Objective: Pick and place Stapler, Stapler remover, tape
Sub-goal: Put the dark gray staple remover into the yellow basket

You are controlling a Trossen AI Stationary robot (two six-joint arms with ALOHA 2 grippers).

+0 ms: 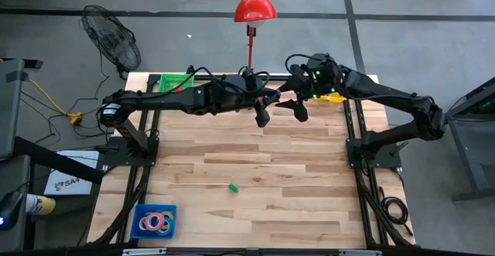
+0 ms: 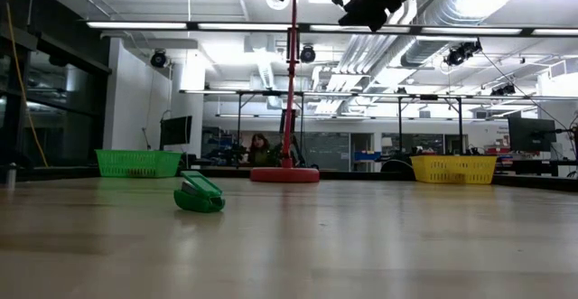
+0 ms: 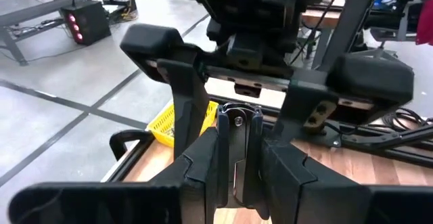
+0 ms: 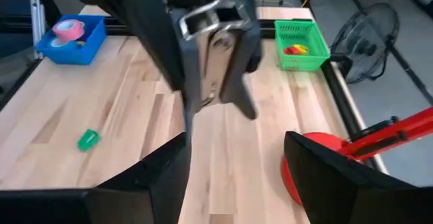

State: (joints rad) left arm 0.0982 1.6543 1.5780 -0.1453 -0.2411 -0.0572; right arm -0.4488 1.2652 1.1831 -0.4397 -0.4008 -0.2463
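Bright, even overhead light — ceiling strip lamps (image 2: pixel 181 25) glare, wrist views blur close up.

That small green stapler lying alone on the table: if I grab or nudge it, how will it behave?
The green stapler looks small and plastic, so probably light and likely to skid on the smooth wooden table. Its wedge-shaped jaws appear sprung, so a squeeze may close them. Rolling seems unlikely.

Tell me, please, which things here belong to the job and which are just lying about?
Job: staple remover, held in the left hand; stapler; tape in the blue tray.
Lying about: lamp; fan.
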